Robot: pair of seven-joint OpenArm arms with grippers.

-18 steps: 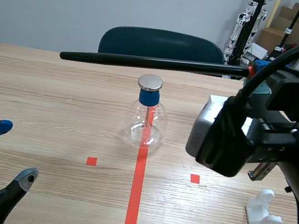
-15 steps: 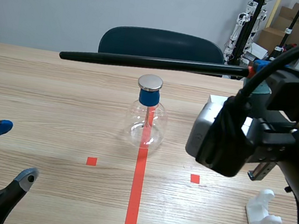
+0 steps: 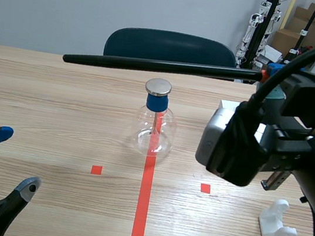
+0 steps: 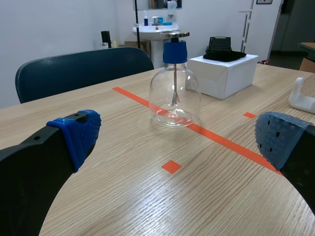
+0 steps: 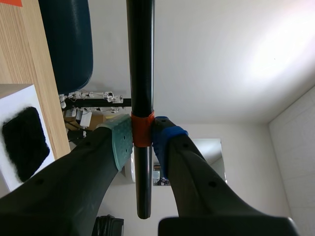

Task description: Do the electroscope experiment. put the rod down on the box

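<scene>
Right gripper [image 5: 142, 138] clamped on black rod [image 3: 159, 65], pads [image 5: 120, 142] pinching orange band [image 5: 143, 130] near 1 end. Rod held level in air, over electroscope [image 3: 155, 123], apart from it. White box [image 4: 224, 73] on table [image 3: 57, 115] beside electroscope. Left gripper [image 4: 178, 138] spread wide, holds nothing, low over table.

Looks like a robotics lab: taped wood counter [image 3: 58, 109], cardboard boxes [image 3: 305, 24], spare robot arm [image 3: 255, 26], sink [image 4: 155, 30] out back.
</scene>
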